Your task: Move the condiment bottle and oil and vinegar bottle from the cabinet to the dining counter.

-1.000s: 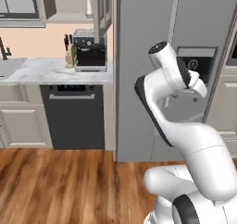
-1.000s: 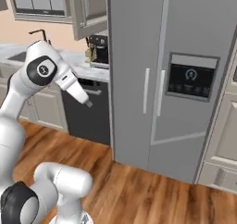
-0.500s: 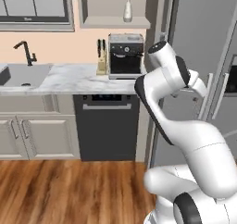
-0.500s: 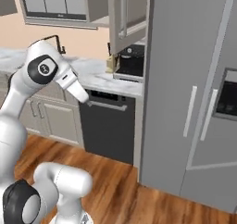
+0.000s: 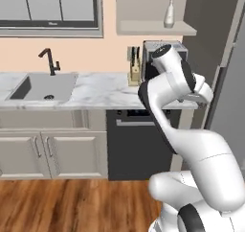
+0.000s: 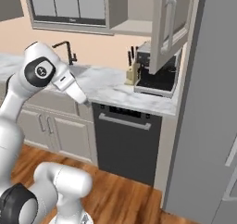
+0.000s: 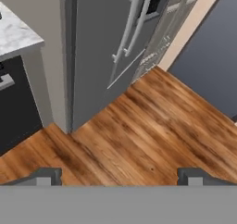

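Observation:
The oil and vinegar bottle (image 5: 169,13), pale with a slim neck, stands on the pale shelf of the open cabinet (image 5: 155,29) above the worktop. From the right base view the cabinet's open door (image 6: 169,28) with its silver bar handle hides the shelf's contents. The condiment bottle and the dining counter are out of view. My arm (image 5: 167,82) is folded in front of the worktop, well below the shelf. In the hand view my gripper (image 7: 119,177) is open with nothing between its tips, looking down at wooden floor beside the fridge.
A marble worktop (image 5: 95,89) carries a sink (image 5: 43,87), a dark faucet (image 5: 49,61), a knife block (image 5: 135,73) and a coffee machine (image 6: 157,77). A black dishwasher (image 6: 127,144) sits below. The grey fridge (image 6: 208,102) fills the right. A grey-framed window (image 5: 48,10) is above the sink.
The whole picture has shifted right, so the base and cameras moved left: the fridge slid to the edge, the sink and open cabinet came into view. The gripper stays open.

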Controlling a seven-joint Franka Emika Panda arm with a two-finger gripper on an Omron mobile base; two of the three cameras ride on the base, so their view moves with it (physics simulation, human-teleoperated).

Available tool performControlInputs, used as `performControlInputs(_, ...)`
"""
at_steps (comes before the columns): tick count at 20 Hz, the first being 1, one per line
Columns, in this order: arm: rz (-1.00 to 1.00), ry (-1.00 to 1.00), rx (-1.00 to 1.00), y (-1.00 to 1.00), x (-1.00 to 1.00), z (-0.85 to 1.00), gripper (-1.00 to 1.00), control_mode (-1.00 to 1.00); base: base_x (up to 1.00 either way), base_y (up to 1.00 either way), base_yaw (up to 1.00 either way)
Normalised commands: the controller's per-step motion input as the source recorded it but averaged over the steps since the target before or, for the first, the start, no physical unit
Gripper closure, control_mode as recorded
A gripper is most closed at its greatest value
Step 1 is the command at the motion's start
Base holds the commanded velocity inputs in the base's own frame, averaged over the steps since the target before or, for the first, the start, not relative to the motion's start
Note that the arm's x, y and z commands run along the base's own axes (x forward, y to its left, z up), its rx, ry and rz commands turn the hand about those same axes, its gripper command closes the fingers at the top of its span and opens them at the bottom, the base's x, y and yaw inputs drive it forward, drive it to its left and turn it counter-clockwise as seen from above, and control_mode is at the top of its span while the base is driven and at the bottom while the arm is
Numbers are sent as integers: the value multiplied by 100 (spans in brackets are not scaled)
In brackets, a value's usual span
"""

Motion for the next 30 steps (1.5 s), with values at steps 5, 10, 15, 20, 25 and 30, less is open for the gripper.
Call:
performControlInputs(5, 0, 0, 0, 0, 0, 0, -100, 100, 100, 0, -1)
performControlInputs(10, 0, 0, 0, 0, 0, 0, -100, 100, 100, -1, -4)
performControlInputs(15, 0, 0, 0, 0, 0, 0, -100, 100, 99, 0, -3)
performControlInputs(20, 0, 2, 3, 0, 6, 15, -100, -100, 42, 0, 0)
performControlInputs(25, 9, -21, 5, -9, -24, 74, -100, -100, 0, 0, 0)
performControlInputs(30, 12, -38, 0, -13, -33, 86, -100, -100, 0, 0, 0)
